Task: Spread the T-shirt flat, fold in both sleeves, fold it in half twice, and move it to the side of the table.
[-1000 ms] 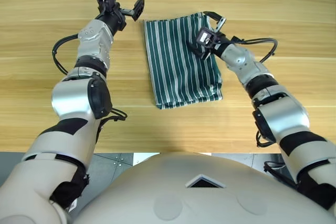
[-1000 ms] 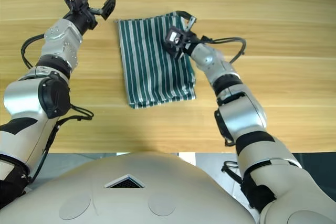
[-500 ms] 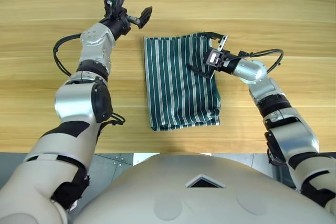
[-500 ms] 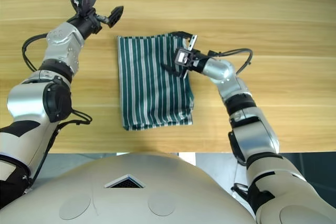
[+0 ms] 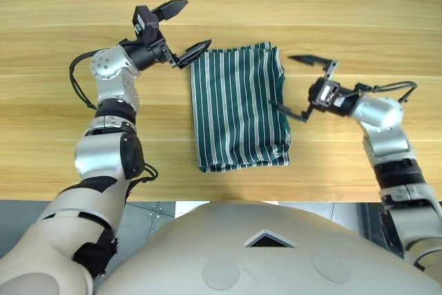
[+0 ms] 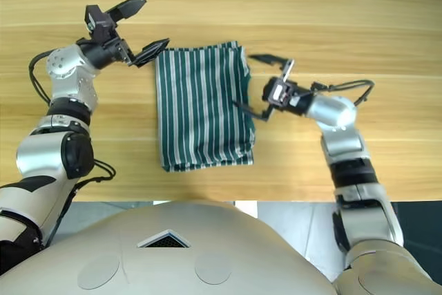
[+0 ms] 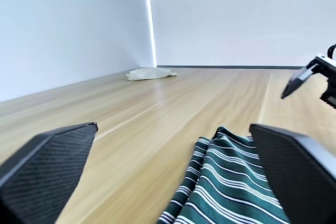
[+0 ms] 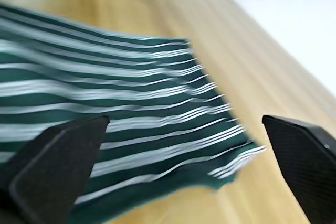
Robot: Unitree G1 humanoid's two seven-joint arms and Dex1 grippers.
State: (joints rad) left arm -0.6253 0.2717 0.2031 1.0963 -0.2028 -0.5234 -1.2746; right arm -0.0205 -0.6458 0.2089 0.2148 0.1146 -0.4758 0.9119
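Observation:
The T-shirt [image 5: 238,105], green with white stripes, lies folded into a tall rectangle at the middle of the wooden table [image 5: 345,5]. Its far edge shows in the left wrist view as striped cloth [image 7: 231,187], and its side fills the right wrist view [image 8: 105,108]. My left gripper [image 5: 181,29] is open beside the T-shirt's far left corner, with nothing in it. My right gripper [image 5: 298,85] is open just off the T-shirt's right edge, one fingertip [image 5: 280,107] close over the hem; it holds nothing.
A small pale crumpled cloth [image 7: 149,74] lies far off on the table near a white wall. Bare wood surrounds the T-shirt on all sides. The table's near edge [image 5: 276,200] runs just below the shirt's near hem.
My right gripper has drawn off to the right, still wide open. My left gripper has swung toward the shirt's far left corner.

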